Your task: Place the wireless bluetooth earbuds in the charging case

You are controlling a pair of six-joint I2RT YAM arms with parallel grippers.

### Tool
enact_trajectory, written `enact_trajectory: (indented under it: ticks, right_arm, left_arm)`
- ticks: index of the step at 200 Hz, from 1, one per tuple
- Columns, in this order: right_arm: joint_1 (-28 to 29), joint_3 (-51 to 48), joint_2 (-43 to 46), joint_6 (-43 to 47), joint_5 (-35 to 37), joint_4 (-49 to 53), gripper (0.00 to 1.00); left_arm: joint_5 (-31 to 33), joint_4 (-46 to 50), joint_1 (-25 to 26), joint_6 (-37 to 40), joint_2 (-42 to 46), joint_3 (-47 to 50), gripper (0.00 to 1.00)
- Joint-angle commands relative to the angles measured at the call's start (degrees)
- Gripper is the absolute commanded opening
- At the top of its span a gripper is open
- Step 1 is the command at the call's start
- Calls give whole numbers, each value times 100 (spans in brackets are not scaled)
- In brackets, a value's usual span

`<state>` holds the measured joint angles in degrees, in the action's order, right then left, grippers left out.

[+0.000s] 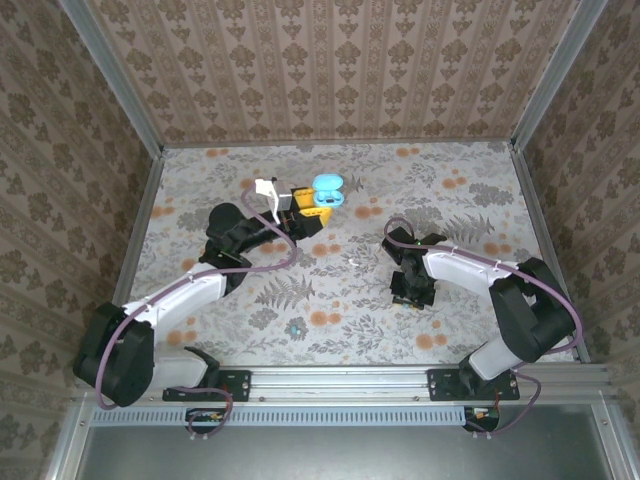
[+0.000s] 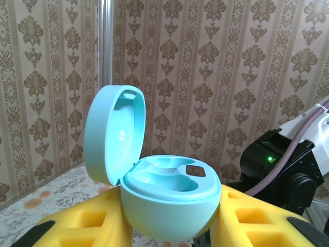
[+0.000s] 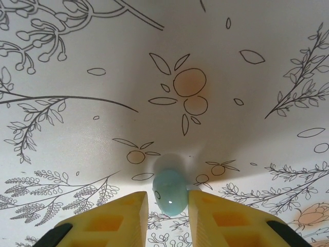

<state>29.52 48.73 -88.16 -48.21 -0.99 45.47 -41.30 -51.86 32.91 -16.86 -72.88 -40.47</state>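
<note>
Now the right gripper is part open around a teal earbud on the table, while the left gripper is clamping the open charging case between its fingers, so gripping, lifting and aligning the bud over a well probably comes next.

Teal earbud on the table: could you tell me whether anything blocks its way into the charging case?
Nothing visible does: the teal earbud lies between the fingers of the right end effector, and the charging case in the left end effector stands open, its wells empty.
</note>
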Motion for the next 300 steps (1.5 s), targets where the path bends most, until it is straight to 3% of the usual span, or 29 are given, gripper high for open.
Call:
enact_trajectory:
  ticks: [1,221,300]
  right_arm:
    - [37,110,-109,-43,196,236,28]
    - [37,284,-379,246,314,351,28]
    - [34,331,-442,373,370,408,21]
  left_arm:
    - [-22,-18,-30,52,120,21,38]
    - [-26,45,-30,52,125,5,38]
    - [-19,88,-30,73,134,10,38]
